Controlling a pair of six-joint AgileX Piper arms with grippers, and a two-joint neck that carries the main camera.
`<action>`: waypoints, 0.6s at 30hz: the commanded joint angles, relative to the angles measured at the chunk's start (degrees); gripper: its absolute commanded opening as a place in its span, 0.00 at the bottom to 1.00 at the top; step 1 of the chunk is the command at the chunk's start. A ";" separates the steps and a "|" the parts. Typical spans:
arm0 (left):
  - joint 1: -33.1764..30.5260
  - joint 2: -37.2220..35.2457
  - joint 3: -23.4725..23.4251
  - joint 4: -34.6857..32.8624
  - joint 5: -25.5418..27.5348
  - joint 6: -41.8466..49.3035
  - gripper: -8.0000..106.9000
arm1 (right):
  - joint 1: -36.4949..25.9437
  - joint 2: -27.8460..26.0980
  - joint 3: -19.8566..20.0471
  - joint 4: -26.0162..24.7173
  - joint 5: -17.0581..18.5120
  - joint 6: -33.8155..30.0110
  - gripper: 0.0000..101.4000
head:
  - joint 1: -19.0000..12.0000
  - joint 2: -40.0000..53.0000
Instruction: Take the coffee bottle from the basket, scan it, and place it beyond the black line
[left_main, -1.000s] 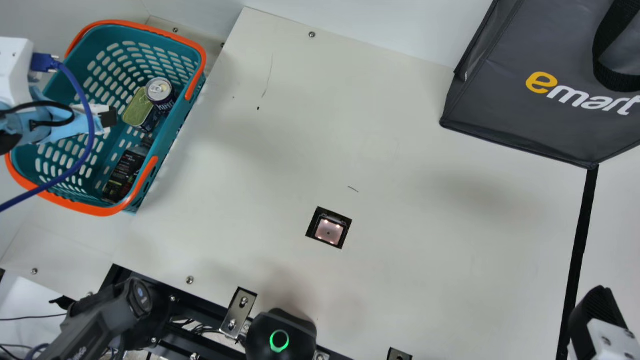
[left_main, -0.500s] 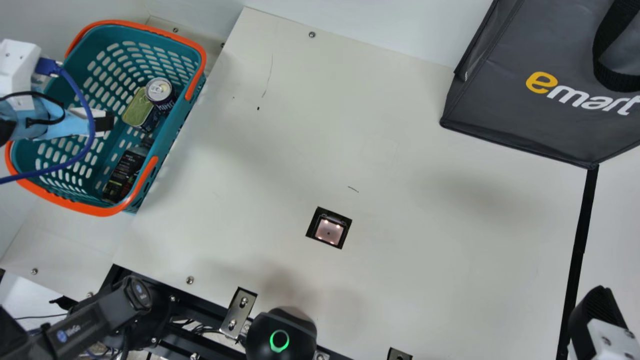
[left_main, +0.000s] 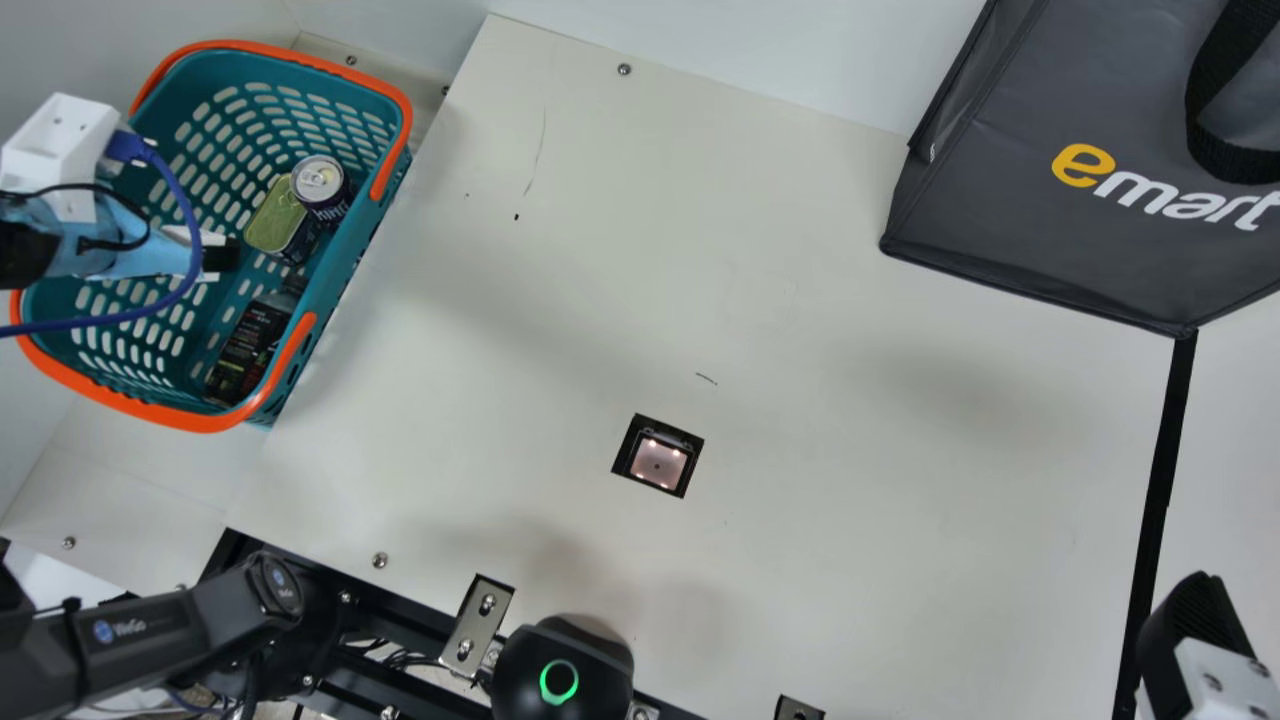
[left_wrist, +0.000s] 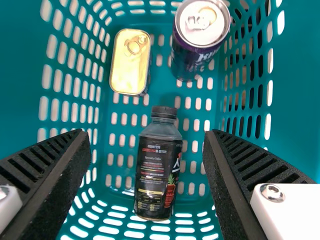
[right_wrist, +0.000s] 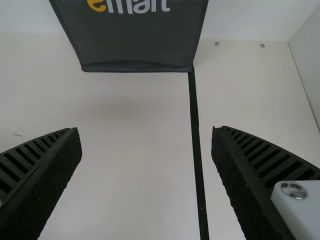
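Though wide, the left hand (left_main: 217, 260) over the basket (left_main: 338, 285), can (left_wrist: 192, 60) and tin (left_wrist: 128, 70) near the coffee bottle (left_wrist: 158, 170).

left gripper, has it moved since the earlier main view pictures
Yes. In the main view the left gripper has shifted down the picture over the basket, bringing its tips a little nearer the coffee bottle.

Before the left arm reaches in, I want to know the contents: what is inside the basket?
A bottle, a can and a gold-lidded tin. Whatever lies directly under them is covered.
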 joint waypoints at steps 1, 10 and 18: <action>-0.51 0.70 0.57 -0.13 -1.09 0.32 0.85 | 0.00 0.00 0.00 0.00 0.00 0.00 0.90 | -0.96 0.14; -2.91 5.37 3.15 -1.92 -7.90 3.34 0.85 | 0.00 0.00 0.00 0.00 0.00 0.00 0.90 | -0.96 0.14; -4.39 10.71 4.35 -4.17 -14.31 7.26 0.85 | 0.00 0.00 0.00 0.00 0.00 0.00 0.90 | -0.96 0.14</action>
